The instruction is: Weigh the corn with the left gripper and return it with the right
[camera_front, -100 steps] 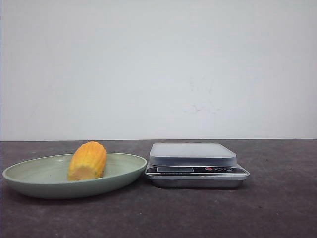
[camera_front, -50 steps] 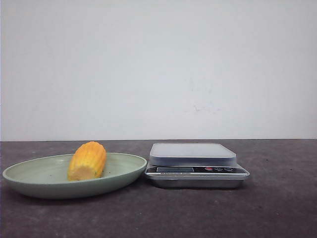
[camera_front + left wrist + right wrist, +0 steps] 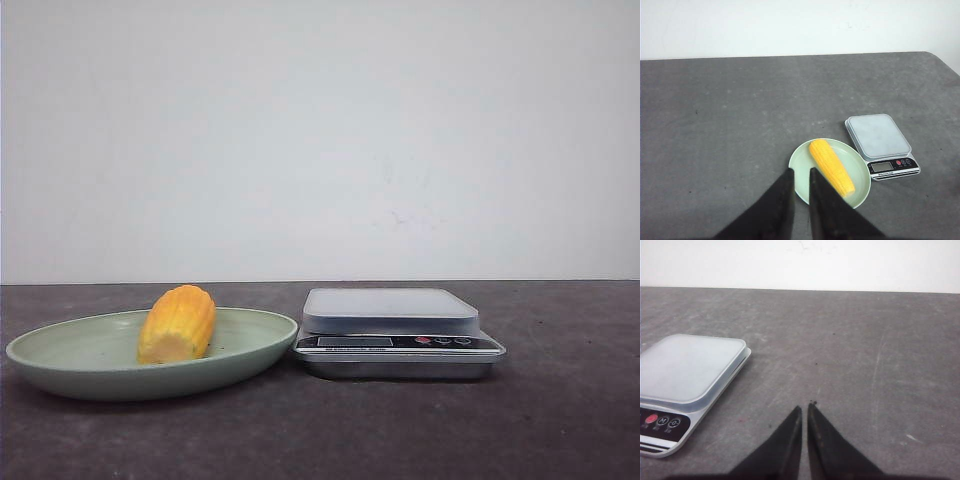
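Observation:
The corn (image 3: 177,323) lies on its side in a pale green plate (image 3: 60,370) at the left of the table. A silver kitchen scale (image 3: 390,312) stands just right of the plate, its platform bare. From high above, the left wrist view shows the corn (image 3: 831,167) lying diagonally across the plate (image 3: 860,175), with the scale (image 3: 877,136) beside it. My left gripper (image 3: 801,171) hangs well above the plate's near rim, jaws a narrow gap apart and empty. My right gripper (image 3: 805,406) is shut and empty over bare table beside the scale (image 3: 685,365). Neither gripper shows in the front view.
The dark grey table (image 3: 560,420) runs back to a white wall. The scale's display and red button (image 3: 422,341) face the front. A rounded table corner (image 3: 940,60) shows in the left wrist view.

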Controlling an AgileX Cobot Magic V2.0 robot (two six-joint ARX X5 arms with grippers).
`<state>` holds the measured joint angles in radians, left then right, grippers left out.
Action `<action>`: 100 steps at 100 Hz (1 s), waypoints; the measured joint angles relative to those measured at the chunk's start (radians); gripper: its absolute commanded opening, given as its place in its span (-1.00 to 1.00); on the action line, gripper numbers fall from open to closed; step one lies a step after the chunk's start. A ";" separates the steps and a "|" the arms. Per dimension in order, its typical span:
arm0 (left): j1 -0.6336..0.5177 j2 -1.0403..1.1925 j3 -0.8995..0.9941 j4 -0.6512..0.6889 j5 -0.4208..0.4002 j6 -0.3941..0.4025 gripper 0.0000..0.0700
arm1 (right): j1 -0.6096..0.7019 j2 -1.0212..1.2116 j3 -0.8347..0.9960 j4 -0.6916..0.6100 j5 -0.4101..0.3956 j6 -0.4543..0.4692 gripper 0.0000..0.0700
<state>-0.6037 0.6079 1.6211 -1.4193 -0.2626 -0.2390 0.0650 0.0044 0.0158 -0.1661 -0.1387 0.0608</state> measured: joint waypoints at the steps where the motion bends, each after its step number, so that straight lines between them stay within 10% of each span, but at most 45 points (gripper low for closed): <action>1: 0.000 0.000 0.000 0.000 0.000 0.000 -0.95 | 0.000 0.000 0.000 0.000 0.000 0.000 -0.96; 100: 0.000 -0.009 -0.057 0.087 0.002 0.060 -0.95 | 0.000 0.000 0.000 0.000 0.000 0.000 -0.96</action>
<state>-0.6033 0.5991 1.5642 -1.3323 -0.2607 -0.1795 0.0650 0.0044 0.0158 -0.1661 -0.1387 0.0608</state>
